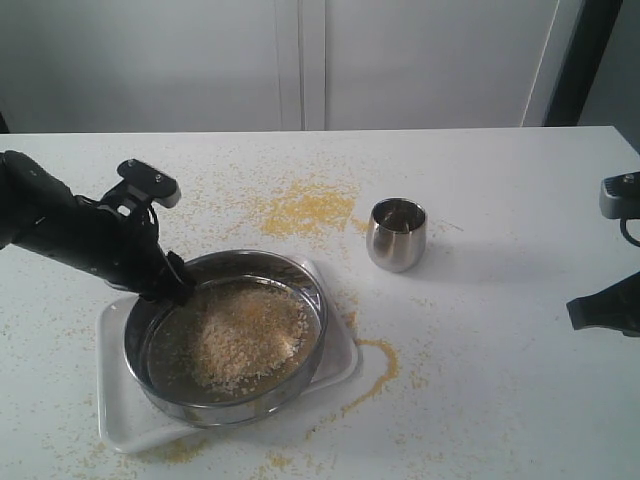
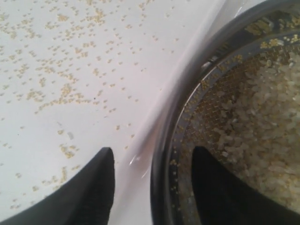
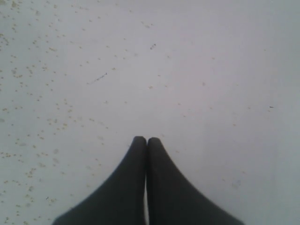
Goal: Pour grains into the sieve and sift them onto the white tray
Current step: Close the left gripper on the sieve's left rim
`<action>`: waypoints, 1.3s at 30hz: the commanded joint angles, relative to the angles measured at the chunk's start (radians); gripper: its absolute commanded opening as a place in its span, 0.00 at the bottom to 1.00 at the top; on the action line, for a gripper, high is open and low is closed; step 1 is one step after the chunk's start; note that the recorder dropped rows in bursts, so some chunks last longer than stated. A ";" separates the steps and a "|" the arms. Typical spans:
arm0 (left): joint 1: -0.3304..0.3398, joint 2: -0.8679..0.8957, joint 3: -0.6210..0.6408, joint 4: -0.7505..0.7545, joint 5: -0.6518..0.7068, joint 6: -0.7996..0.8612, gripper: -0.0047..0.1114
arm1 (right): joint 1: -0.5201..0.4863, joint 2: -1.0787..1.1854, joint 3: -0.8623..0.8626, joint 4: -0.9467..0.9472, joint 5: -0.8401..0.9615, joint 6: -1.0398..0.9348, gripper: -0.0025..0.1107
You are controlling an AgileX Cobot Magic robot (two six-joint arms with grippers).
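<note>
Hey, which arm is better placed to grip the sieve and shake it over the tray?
Left. The left gripper is open and straddles the rim of the sieve, one jaw inside, one outside. The right gripper is shut over the table, well away from the sieve.

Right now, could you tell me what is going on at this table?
The left gripper straddles the rim of the sieve, one finger inside and one outside, jaws open. The sieve sits on the white tray with a heap of grains in it. The steel cup stands upright on the table nearby, and more grains lie scattered around. The right gripper is shut, off to the side.
</note>
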 commanded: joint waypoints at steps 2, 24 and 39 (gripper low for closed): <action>-0.006 -0.001 -0.005 -0.009 0.002 0.007 0.40 | -0.004 -0.002 0.005 0.003 -0.009 -0.010 0.02; -0.006 0.038 -0.005 -0.009 -0.033 0.007 0.40 | -0.004 -0.002 0.005 0.003 -0.009 -0.010 0.02; -0.006 0.033 -0.005 -0.012 0.054 -0.103 0.04 | -0.004 -0.002 0.005 0.003 -0.009 -0.010 0.02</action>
